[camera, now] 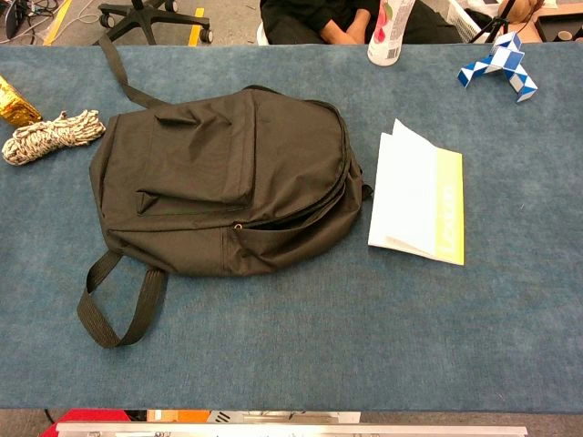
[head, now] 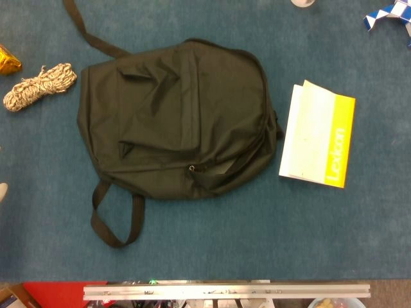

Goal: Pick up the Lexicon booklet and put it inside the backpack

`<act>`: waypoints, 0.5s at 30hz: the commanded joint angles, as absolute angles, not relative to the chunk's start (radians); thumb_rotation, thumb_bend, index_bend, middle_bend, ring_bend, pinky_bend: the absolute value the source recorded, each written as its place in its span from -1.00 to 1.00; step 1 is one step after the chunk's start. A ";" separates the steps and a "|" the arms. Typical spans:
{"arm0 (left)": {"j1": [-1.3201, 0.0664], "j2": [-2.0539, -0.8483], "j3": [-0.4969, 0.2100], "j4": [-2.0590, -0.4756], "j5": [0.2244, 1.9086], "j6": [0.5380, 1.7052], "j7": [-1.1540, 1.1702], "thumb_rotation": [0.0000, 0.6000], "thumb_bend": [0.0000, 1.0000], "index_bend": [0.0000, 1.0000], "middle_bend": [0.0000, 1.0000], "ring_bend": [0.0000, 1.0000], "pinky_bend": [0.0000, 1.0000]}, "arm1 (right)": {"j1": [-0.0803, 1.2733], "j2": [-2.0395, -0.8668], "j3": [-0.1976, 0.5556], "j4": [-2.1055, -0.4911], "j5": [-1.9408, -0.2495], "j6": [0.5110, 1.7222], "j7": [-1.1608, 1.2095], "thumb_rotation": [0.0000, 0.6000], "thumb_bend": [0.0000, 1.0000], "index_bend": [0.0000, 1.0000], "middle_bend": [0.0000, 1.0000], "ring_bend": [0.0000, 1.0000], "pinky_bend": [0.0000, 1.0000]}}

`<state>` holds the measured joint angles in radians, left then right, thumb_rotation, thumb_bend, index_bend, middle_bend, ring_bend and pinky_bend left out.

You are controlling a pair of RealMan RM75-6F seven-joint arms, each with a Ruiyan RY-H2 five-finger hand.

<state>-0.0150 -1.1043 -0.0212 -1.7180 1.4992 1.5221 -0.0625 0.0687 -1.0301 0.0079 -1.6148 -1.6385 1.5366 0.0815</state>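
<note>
The Lexicon booklet (head: 318, 137) (camera: 419, 198) is white with a yellow edge strip. It lies flat on the blue table to the right of the backpack, and its pages lift a little at the far corner. The black backpack (head: 173, 122) (camera: 223, 177) lies flat in the middle, front pocket up. Its zip runs along the right side, facing the booklet, and I cannot tell how far it stands open. Neither hand shows in either view.
A coiled speckled rope (head: 38, 85) (camera: 50, 135) and a gold packet (head: 8, 59) (camera: 16, 102) lie at the far left. A blue-and-white folding puzzle (camera: 498, 66) and a bottle (camera: 390, 32) stand at the far right. One of the backpack's straps (camera: 118, 305) trails toward the near left, the other toward the far left.
</note>
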 commanded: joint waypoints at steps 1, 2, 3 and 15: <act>-0.016 -1.105 -0.021 -1.720 1.498 1.519 -0.059 1.00 -0.66 -0.33 -0.39 -0.48 -0.42 | 0.072 -1.032 0.009 -1.613 -1.638 1.531 0.080 1.00 -0.44 0.00 -0.08 -0.29 -0.03; -0.017 -1.104 -0.020 -1.720 1.498 1.517 -0.058 1.00 -0.66 -0.33 -0.39 -0.48 -0.42 | 0.075 -1.033 0.009 -1.613 -1.639 1.528 0.079 1.00 -0.44 0.00 -0.08 -0.29 -0.03; -0.017 -1.104 -0.020 -1.721 1.497 1.517 -0.057 1.00 -0.66 -0.33 -0.39 -0.48 -0.42 | 0.076 -1.033 0.010 -1.614 -1.639 1.527 0.079 1.00 -0.43 0.00 -0.08 -0.29 -0.03; -0.026 -1.103 -0.027 -1.732 1.491 1.508 -0.048 1.00 -0.66 -0.33 -0.39 -0.48 -0.42 | 0.120 -1.037 0.019 -1.608 -1.670 1.491 0.065 1.00 -0.43 0.00 -0.08 -0.29 -0.03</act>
<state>-0.0250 -1.1032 -0.0267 -1.7311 1.4914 1.5093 -0.0490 0.1139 -1.0371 0.0190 -1.6082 -1.6651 1.4967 0.0677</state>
